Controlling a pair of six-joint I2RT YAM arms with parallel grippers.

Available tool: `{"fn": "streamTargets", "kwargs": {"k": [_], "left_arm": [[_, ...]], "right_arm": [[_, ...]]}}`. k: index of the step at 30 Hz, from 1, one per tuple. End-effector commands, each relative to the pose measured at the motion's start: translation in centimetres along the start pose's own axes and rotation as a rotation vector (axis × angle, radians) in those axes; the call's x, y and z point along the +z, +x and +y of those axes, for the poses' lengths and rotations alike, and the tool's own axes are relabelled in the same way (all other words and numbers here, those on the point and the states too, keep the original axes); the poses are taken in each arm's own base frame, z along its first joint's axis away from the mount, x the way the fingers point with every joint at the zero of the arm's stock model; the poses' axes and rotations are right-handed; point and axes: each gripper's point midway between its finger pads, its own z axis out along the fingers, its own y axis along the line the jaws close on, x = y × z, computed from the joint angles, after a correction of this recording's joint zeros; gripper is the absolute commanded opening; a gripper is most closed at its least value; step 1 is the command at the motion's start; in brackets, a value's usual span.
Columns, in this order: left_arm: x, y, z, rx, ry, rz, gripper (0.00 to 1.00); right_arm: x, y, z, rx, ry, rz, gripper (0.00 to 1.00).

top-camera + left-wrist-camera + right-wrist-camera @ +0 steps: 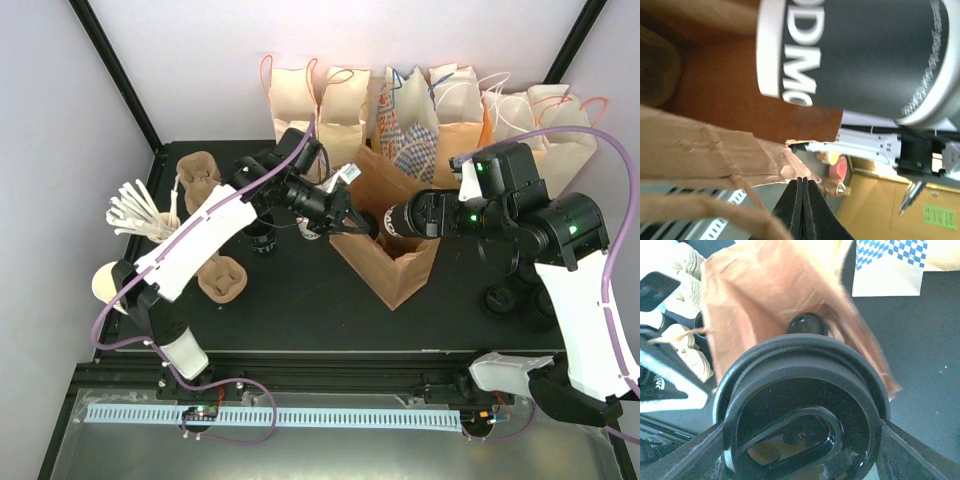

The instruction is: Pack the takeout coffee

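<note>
1. At the far left of the table stand a bundle of pale wooden cutlery (140, 215) and some pulp cup carriers (222, 275), well apart from the work.
2. The left gripper (345, 222) has its fingers pressed flat together. The wrist view shows the paper rim of the brown bag (400, 265) caught at their tips, so it seems to be pinning the bag's left edge.
3. The brown bag stands open at the centre of the table. Another black lid (807, 322) shows deep inside it.
4. The takeout coffee (800, 390) hangs over the bag's mouth, clasped from both sides by the right gripper (801, 427).
   - I judge it light, and top-heavy if filled.
   - The paper wall would dent under a hard squeeze, and the lid is likely only snapped on.
   - The best hold is on the wall just below the rim, kept upright, never on the lid alone.
5. Its lid is round, glossy and black, with a raised rim and a sunken oval well. The cup's wall is almost hidden beneath it.
6. Further right, a row of paper bags (440, 100) lines the back, and loose black lids (505, 298) lie near the right arm.
</note>
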Motion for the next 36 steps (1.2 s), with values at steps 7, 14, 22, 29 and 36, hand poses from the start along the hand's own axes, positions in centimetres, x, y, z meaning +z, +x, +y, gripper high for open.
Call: {"fn": "streamTargets", "kwargs": {"k": [7, 14, 22, 29, 36], "left_arm": [[-3.1, 6.6, -2.4, 0.015, 0.058, 0.136, 0.02], [-4.2, 7.5, -1.3, -0.017, 0.01, 0.096, 0.18], [-8.8, 8.2, -1.3, 0.057, -0.117, -0.112, 0.8], [-13.0, 11.9, 4.1, -0.048, -0.283, -0.342, 0.9], [-17.2, 6.8, 6.1, 0.022, -0.455, -0.567, 0.9]], "right_arm": [[0.8, -0.3, 0.5, -0.064, -0.015, 0.018, 0.53], [1.5, 1.1, 1.3, -0.101, -0.042, 0.092, 0.52], [2.0, 2.9, 3.1, -0.149, -0.113, 0.114, 0.52], [2.9, 2.1, 3.7, -0.159, -0.125, 0.102, 0.51], [4.2, 2.5, 2.9, -0.187, -0.062, 0.143, 0.51]]}}
